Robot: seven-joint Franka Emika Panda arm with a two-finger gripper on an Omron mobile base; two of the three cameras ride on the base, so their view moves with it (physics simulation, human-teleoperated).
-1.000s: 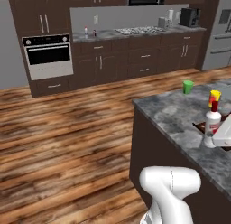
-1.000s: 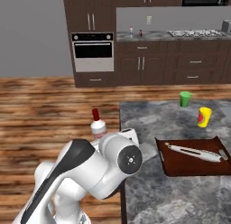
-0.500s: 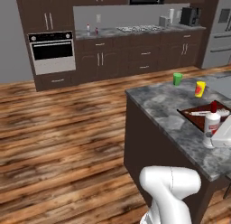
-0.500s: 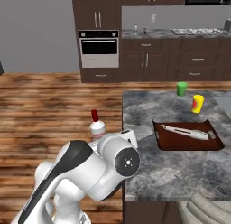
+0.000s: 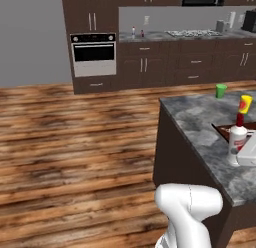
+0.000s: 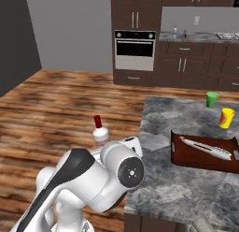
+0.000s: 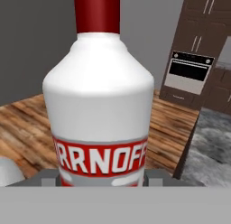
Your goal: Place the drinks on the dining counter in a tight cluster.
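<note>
My gripper (image 7: pixel 103 179) is shut on a white drink bottle (image 7: pixel 101 105) with a red cap and a red label band, held upright. The same bottle (image 5: pixel 237 140) shows by the white hand (image 5: pixel 248 155) near the edge of the grey marbled dining counter (image 5: pixel 200 127). From the other side the bottle (image 6: pixel 99 133) rises behind my arm, left of the counter (image 6: pixel 163 184). Two more drinks stand far off on the wall counter: a clear bottle (image 5: pixel 133 32) and a short red one (image 5: pixel 142 33), also seen as the clear bottle (image 6: pixel 175 31) and red one (image 6: pixel 185 33).
On the dining counter stand a green cup (image 6: pixel 212 99), a yellow cup (image 6: pixel 227 118) and a brown tray (image 6: pixel 179 154) holding a utensil. An oven (image 5: pixel 94 54) sits in the dark cabinets behind. Wood floor spreads to the left of the island.
The whole picture has shifted, so the base has moved and the counter now sits further right in the left view. The white bottle stays in my gripper.
</note>
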